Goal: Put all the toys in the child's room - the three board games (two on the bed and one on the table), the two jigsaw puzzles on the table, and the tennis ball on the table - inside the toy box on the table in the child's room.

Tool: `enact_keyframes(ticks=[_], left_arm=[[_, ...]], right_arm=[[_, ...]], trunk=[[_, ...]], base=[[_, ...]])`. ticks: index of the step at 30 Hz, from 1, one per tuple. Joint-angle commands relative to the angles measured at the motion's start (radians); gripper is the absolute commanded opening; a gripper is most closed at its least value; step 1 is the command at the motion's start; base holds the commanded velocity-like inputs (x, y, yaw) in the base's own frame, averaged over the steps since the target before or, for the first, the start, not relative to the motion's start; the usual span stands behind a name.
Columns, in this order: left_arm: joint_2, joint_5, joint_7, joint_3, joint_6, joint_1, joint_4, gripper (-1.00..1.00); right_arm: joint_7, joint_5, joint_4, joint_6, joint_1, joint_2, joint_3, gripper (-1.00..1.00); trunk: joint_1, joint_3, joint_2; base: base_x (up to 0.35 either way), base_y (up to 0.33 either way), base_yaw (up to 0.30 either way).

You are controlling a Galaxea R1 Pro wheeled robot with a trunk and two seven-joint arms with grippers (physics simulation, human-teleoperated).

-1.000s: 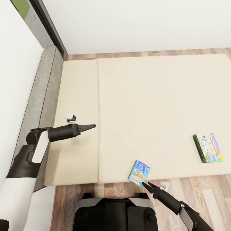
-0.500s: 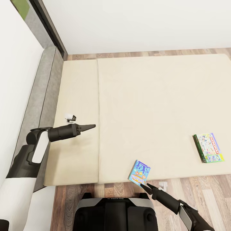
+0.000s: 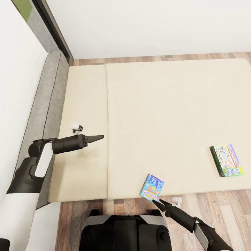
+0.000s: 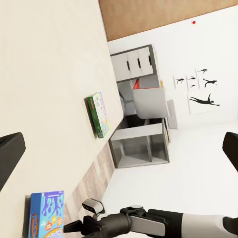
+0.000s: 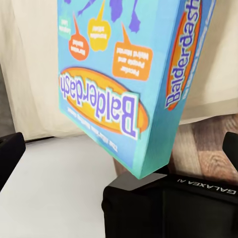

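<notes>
Right hand (image 3: 157,202) sits open just short of the blue board game (image 3: 152,187), which overhangs the bed (image 3: 167,115) edge — nothing gripped. A clumsy nudge could tip that box to the floor. Left hand (image 3: 99,137) hovers over the mattress, empty; whether its tips actually meet is hard to judge. Monopoly box (image 3: 226,160) lies well apart.

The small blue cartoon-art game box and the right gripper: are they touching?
Cannot tell. In the head view the right gripper tips meet the blue box edge, but no contact or gap shows plainly.

R gripper (image 3: 156,202) stayed close, blue game (image 3: 151,187) settled
</notes>
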Motion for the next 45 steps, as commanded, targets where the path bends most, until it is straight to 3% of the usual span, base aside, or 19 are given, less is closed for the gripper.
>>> enact_keyframes(ticks=[1, 45], left_arm=[[0.000, -0.001, -0.003, 0.000, 0.004, 0.000, 0.000, 1.00], [0.001, -0.002, -0.004, 0.000, 0.004, 0.001, 0.000, 1.00]], right_arm=[[0.004, -0.004, 0.001, 0.005, 0.000, 0.000, -0.002, 1.00], [0.004, -0.004, 0.001, 0.003, 0.000, 0.002, -0.003, 1.00]], trunk=[[0.000, 0.000, -0.001], [0.000, 0.000, -0.001]], base=[[0.000, 0.027, 0.000], [-0.014, 0.015, 0.000]])
